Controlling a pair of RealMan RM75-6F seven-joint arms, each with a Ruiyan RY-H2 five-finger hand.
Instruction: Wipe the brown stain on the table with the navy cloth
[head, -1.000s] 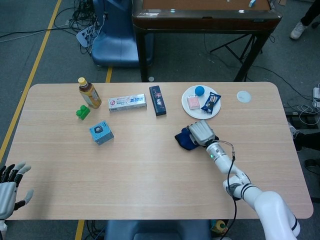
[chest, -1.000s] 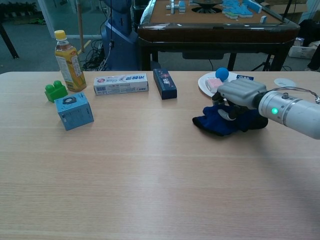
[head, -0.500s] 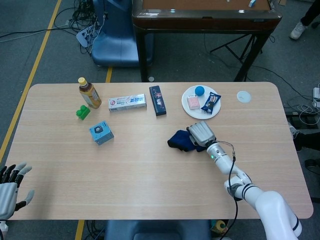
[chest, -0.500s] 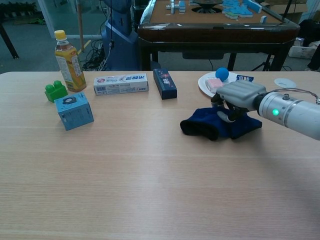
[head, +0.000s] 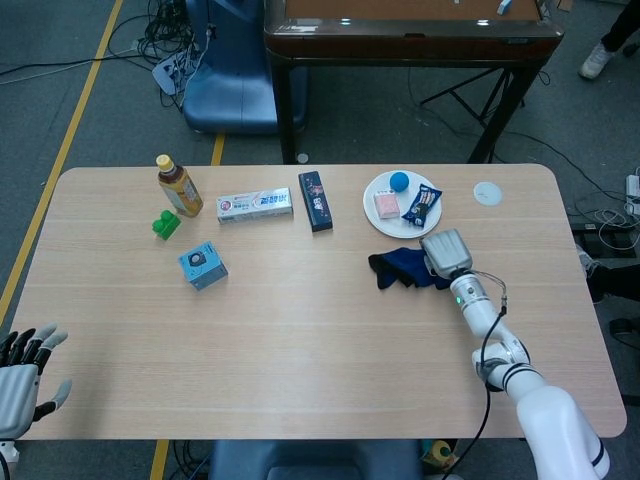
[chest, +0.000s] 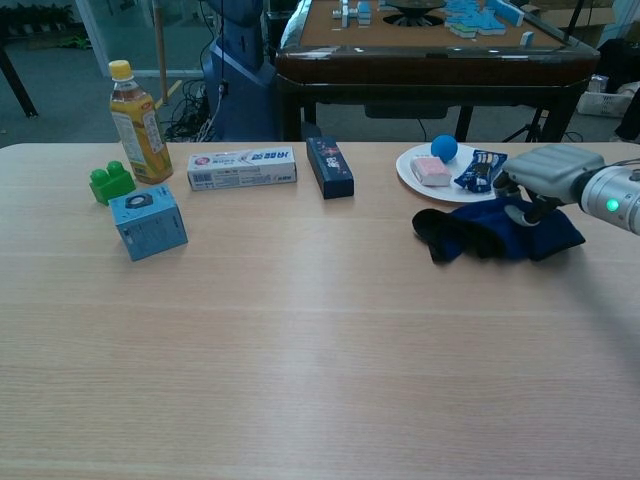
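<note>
The right hand (head: 446, 253) has dragged the navy cloth (head: 405, 268) rightward toward the plate (head: 372, 203).

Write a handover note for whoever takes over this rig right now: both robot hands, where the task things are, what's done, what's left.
Right robot hand: pressing down on the right part of the crumpled navy cloth, just below the white round plate of snacks.
Left robot hand: holds nothing, fingers spread, off the wooden table's near-left corner.
Done: the cloth has been swept left, then back right, over the last second.
Left: no brown stain shows in either view; it may be gone or under the cloth. Lift the cloth and check before wiping more.
</note>
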